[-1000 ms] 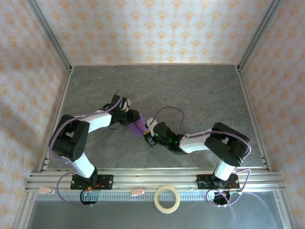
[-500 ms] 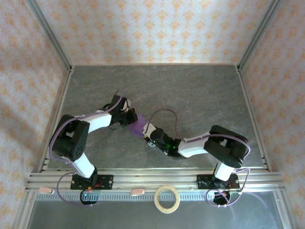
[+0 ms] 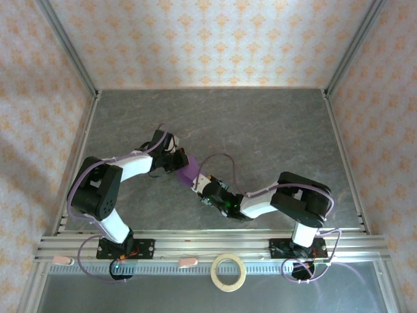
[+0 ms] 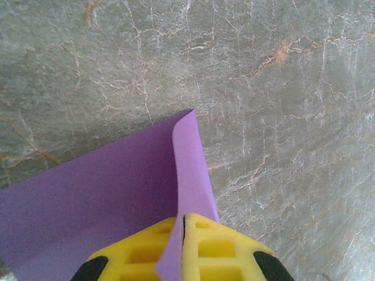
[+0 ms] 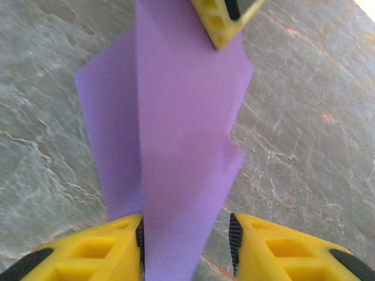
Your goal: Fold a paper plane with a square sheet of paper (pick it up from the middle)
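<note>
- Your worktop (image 3: 260, 124) is a grey, marble-veined slab with a metal rail (image 3: 208, 244) along its 6 o'clock edge.
- Just past that rail, at 6 o'clock, a tan tape ring (image 3: 214, 272) lies flat on the front strip (image 3: 130, 293).

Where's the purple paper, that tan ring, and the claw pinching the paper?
Thin purple paper sheet (image 4: 111, 187): left wrist view, its flat part.
Tan tape ring (image 3: 215, 272): top view, its left band.
Left gripper (image 4: 183, 225): left wrist view, between its yellow fingertips, shut on the paper.
</note>
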